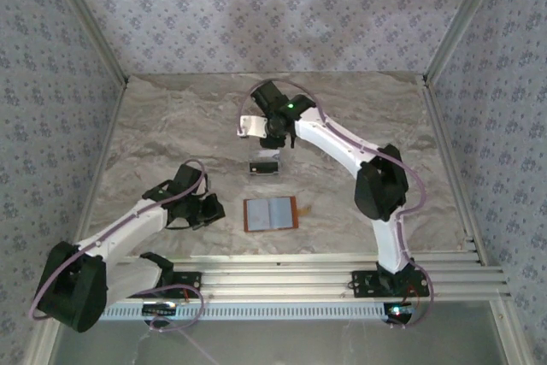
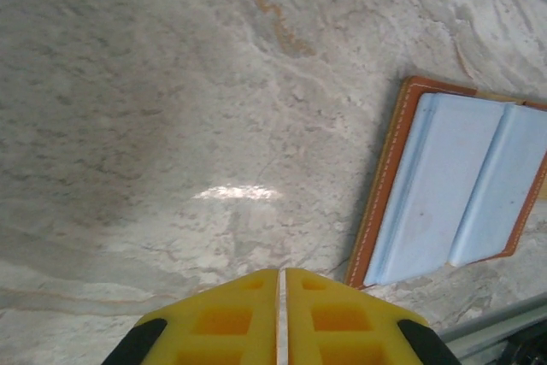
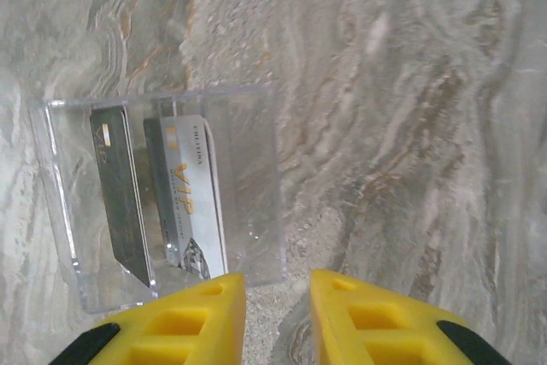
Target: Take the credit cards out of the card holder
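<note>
The card holder (image 1: 271, 214) lies opened flat on the marble table, orange-brown rim round a grey-blue inside; its left half shows in the left wrist view (image 2: 453, 185). My left gripper (image 2: 281, 275) is shut and empty, hovering just left of the card holder (image 1: 215, 209). Two credit cards stand in a clear plastic rack (image 3: 162, 194): a dark one (image 3: 120, 198) and a silver VIP one (image 3: 192, 194). My right gripper (image 3: 278, 297) is open with nothing between its fingers, just off the rack's far right corner.
The clear rack (image 1: 264, 163) stands behind the card holder near the table's middle. An aluminium rail (image 1: 291, 267) runs along the near edge by the arm bases. Patterned walls close the table at the back and sides.
</note>
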